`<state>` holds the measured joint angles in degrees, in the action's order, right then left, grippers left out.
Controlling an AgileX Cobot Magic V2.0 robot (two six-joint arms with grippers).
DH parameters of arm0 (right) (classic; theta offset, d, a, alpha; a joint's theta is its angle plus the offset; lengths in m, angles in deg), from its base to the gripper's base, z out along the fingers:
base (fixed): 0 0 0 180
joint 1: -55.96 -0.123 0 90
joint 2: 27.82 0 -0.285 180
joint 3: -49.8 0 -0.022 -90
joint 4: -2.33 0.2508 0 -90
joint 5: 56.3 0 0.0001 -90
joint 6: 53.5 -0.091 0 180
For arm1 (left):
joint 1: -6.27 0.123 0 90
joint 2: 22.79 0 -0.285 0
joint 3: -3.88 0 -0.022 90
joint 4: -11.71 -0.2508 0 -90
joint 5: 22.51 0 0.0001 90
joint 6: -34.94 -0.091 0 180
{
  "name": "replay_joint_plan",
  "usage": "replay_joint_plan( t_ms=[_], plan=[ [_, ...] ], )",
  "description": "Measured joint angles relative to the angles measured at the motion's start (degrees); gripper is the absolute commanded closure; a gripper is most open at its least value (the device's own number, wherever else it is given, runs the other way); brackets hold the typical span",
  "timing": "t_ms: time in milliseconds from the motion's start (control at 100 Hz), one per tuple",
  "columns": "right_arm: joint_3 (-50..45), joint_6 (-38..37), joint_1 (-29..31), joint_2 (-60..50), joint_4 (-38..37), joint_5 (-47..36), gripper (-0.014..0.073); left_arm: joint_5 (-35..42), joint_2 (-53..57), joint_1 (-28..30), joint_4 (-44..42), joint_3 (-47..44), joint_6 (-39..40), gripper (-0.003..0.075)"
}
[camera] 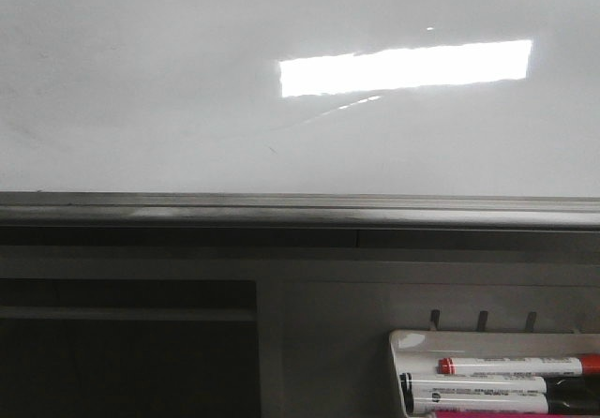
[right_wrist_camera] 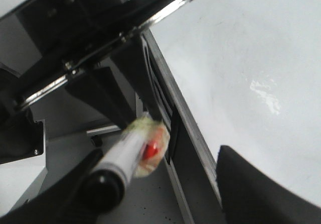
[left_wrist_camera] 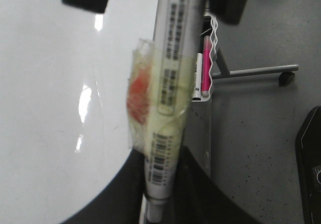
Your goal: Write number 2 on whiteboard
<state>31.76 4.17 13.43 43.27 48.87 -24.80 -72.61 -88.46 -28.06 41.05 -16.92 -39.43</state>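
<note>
Glossy white fills the upper half of the front view: the whiteboard (camera: pixel 187 90), catching a bright rectangular light reflection (camera: pixel 405 67) at upper right. No number 2 shows on it in any view; only faint scuffs, so the writing looks not yet begun. Its grey frame (camera: pixel 300 207) runs straight across the middle of the frame, and at lower right a small white tray (camera: pixel 412 343) holds spare markers (camera: pixel 487 385).

Neither arm appears in the front view. In the left wrist view a marker (left_wrist_camera: pixel 170 98) wrapped with yellowish tape runs up the centre of the frame, its long axis along the claw's reach, with the whiteboard (left_wrist_camera: pixel 50 108) filling the left side. The left claw (left_wrist_camera: pixel 163 204) seems clamped on the marker's lower end, though the contact itself is dark and blurred.

In the right wrist view the same taped marker (right_wrist_camera: pixel 130 153) sits at lower centre, apparently in the left arm's claw. The right claw's own fingers (right_wrist_camera: pixel 251 184) stand wide apart, holding nothing.

The left arm carries the pen, so the stroke is probably its job: the tip must swing toward the board beside it.
</note>
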Motion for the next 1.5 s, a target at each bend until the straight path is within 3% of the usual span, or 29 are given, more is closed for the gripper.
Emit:
replay_joint_plan(
  t_ms=[250, 350, 610, 810, 910, 1020, 1080, 1140, 1280, 1400, 1500],
  plan=[
    [2.8, 0.1, -3.4, 5.6, 0.2, -0.2, 0.0197, -0.8, 0.0, 0.0, 0.1, 0.0, 0.0, 0.0741],
    [2.9, 0.2, -3.5, 6.9, 0.2, 0.2, 0.0298, -0.8, 0.0, 0.0, 0.3, 0.0, 0.0, 0.0741],
    [3.0, 0.7, -3.5, 7.2, -0.9, 0.2, 0.0672, -1.3, 0.1, 0.0, 0.0, 0.0, 0.8, 0.0741],
    [3.1, 1.2, -3.5, 7.2, -1.0, 0.5, 0.0672, -1.4, 0.1, 0.0, 0.0, 0.0, 1.4, 0.0732],
    [3.1, 1.2, -3.5, 7.2, -1.0, 0.3, 0.0672, -1.1, 0.3, 0.0, 0.1, 0.0, 3.0, 0.0612],
    [3.1, 1.2, -3.5, 7.2, -0.2, -2.0, 0.0672, 0.1, 2.1, 0.0, 0.6, 0.0, 6.2, 0.0316],
    [3.1, 1.0, -3.6, 7.3, 0.4, -3.6, 0.0672, 0.7, 4.1, 0.7, 0.6, 0.0, 8.7, 0.0199],
    [3.1, 1.0, -3.3, 7.3, 0.4, -7.2, 0.0672, 0.8, 6.9, 1.6, 0.8, 0.0, 10.7, 0.0153],
    [3.2, 0.9, -2.1, 7.7, 0.4, -14.1, 0.0672, 1.5, 15.3, 5.2, -1.0, 0.0, 16.7, 0.0223],
    [3.5, 0.9, -1.2, 9.3, -1.3, -18.5, 0.0672, 4.8, 23.8, 9.4, -5.2, -2.1, 23.5, 0.0372],
    [4.9, 0.9, -0.9, 12.4, -4.2, -20.0, 0.0672, 9.7, 30.6, 12.8, -8.0, -7.2, 32.0, 0.0541]
  ],
)
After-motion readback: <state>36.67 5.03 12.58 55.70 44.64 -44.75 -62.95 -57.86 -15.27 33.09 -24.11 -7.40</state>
